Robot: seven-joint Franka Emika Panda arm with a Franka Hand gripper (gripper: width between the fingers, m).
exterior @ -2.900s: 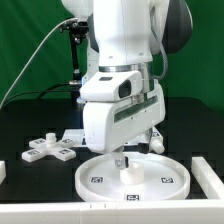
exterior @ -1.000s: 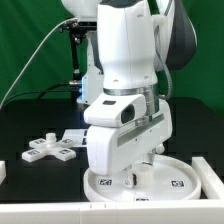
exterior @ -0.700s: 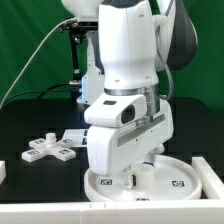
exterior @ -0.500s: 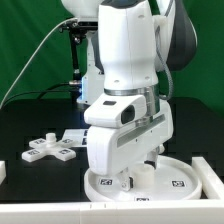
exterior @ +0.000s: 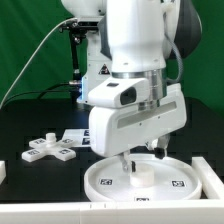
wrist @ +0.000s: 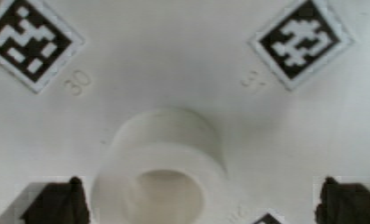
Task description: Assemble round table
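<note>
White plastic cylinder (exterior: 142, 172), short and thick, stands at the middle of the round disc (exterior: 96, 184), which lies on the black table (exterior: 30, 120). The gripper (exterior: 141, 158) hangs just above the disc with its jaws spread wide and holding nothing. In the wrist view the cylinder (wrist: 164, 165) sits between the two dark fingertips (wrist: 57, 202), apart from both. A second ago the jaws stood much narrower around the cylinder and the hand sat about as low, close over the disc. Since then it has opened its jaws wider. The small cross-shaped piece (exterior: 48, 150) lies off the disc toward the exterior view's left, and the marker board (exterior: 75, 134) lies just behind it.
</note>
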